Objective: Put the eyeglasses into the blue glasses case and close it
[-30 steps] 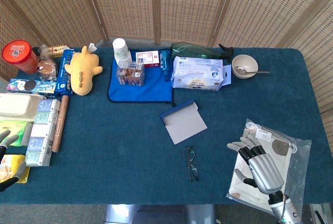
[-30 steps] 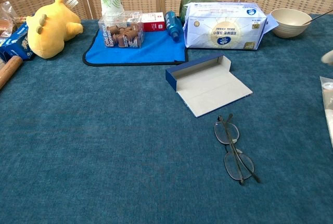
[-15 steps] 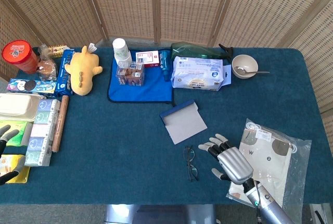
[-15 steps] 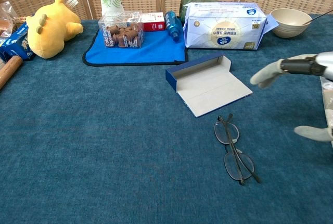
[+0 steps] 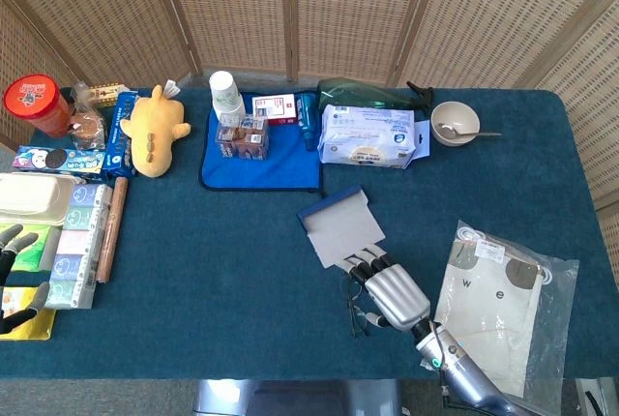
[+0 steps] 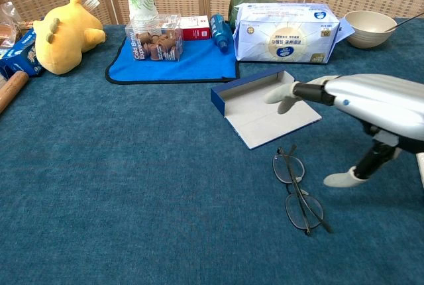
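head view: high above near edge of worktop, looking steeply down toward far edge and wicker screen; far off, most of worktop visible, near left and right corners cut off. chest view: low, near front edge, facing far edge at shallow angle; close in, covers only middle and far part of worktop, left and right edges cut off. shared: centre of worktop with open blue glasses case, eyeglasses, blue mat, right robot hand.
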`<state>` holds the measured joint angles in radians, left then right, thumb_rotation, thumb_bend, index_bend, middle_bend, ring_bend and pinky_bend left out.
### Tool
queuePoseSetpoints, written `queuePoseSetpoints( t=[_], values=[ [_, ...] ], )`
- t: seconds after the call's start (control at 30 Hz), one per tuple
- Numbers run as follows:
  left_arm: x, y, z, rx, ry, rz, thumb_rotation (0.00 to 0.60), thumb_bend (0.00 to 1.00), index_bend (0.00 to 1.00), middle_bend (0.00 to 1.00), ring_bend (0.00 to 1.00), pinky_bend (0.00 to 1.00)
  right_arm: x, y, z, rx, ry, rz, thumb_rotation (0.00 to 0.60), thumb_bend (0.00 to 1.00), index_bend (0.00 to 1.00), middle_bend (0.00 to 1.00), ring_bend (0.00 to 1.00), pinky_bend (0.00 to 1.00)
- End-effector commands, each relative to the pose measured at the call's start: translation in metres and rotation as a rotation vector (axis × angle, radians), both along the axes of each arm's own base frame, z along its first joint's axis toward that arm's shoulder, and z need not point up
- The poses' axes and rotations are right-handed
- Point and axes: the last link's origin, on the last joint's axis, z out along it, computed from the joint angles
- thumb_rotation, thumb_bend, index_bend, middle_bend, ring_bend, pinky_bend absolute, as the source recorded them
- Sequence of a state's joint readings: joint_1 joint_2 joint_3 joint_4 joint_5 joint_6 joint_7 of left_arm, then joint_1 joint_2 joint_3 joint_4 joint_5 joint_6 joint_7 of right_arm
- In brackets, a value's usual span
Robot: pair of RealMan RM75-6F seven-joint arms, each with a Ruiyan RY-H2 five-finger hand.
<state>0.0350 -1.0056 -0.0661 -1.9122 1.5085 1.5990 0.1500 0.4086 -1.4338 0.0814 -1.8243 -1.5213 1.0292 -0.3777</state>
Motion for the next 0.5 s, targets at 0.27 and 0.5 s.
queuePoseSetpoints(
  t=[0.27,0.5],
  values=[
    [-0.003,0.002,-0.001,-0.002,-0.001,0.011,0.6,0.29,0.2,0.14,0.05,0.0,0.018,-0.004,-0.024,0.029,0.044,0.023,0.6,0.0,0.02,0.17,0.05,0.12],
    [-0.004,0.001,-0.001,0.001,-0.003,0.014,0.6,0.29,0.2,0.14,0.05,0.0,0.026,-0.003,-0.036,0.031,0.075,0.025,0.6,0.0,0.0,0.13,0.02,0.12]
  ],
)
